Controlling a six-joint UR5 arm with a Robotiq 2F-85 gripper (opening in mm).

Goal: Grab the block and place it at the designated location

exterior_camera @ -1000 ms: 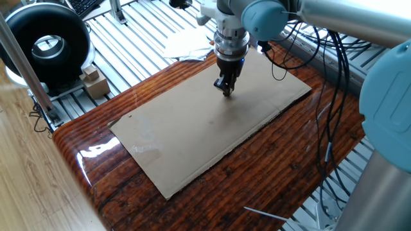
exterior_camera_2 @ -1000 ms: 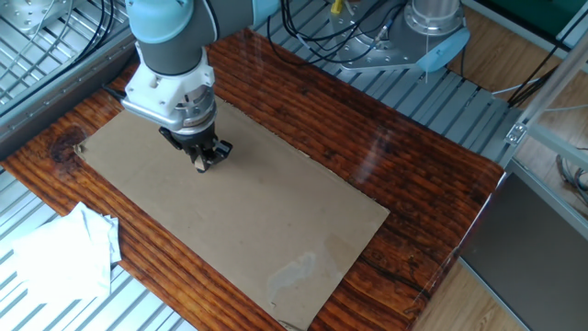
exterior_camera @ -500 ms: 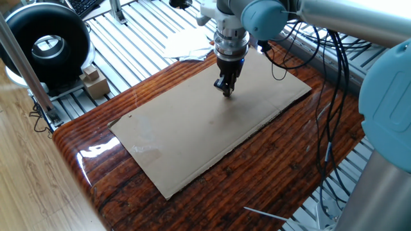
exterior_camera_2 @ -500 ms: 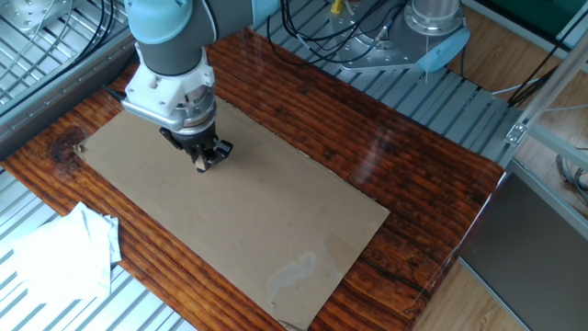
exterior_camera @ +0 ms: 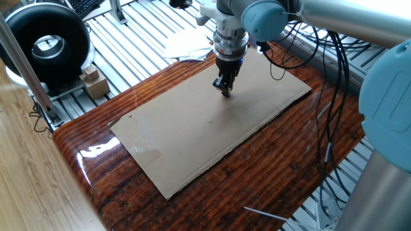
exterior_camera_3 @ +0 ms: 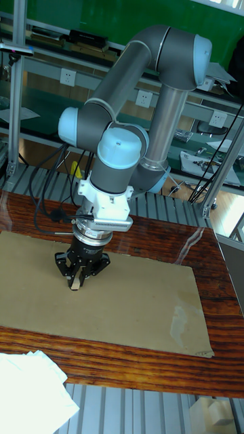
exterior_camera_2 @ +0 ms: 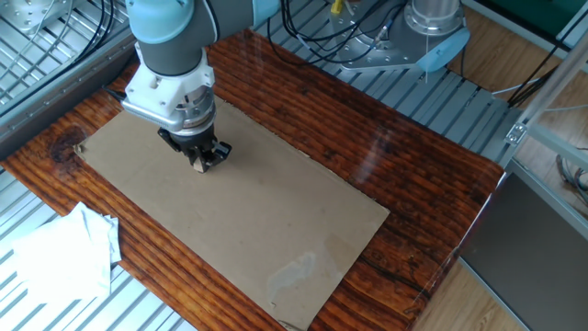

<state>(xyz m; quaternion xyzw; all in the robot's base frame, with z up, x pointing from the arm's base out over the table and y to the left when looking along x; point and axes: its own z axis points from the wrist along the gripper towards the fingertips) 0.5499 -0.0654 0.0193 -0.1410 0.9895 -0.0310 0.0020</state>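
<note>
My gripper (exterior_camera: pixel 225 92) points straight down over the far part of the cardboard sheet (exterior_camera: pixel 192 135). Its fingers are shut on the block (exterior_camera_3: pixel 74 285), a tiny pale tan cube that peeks out between the fingertips just above the sheet. The block (exterior_camera_2: pixel 197 166) also shows as a pale speck at the tip of the gripper (exterior_camera_2: pixel 198 164) in the other fixed view. In the tall fixed view, the gripper (exterior_camera_3: pixel 74 283) hangs over the sheet's left part. I cannot make out the designated location in any view.
The cardboard lies on a glossy dark wooden table (exterior_camera: pixel 115 192). White paper (exterior_camera_2: pixel 64 253) lies beyond the table edge. A black round device (exterior_camera: pixel 48 45) and small brown boxes (exterior_camera: pixel 95 82) stand off the table. Cables (exterior_camera: pixel 327 83) hang beside the arm.
The gripper has stayed at the same height with the block still held. Nothing has clearly moved.
</note>
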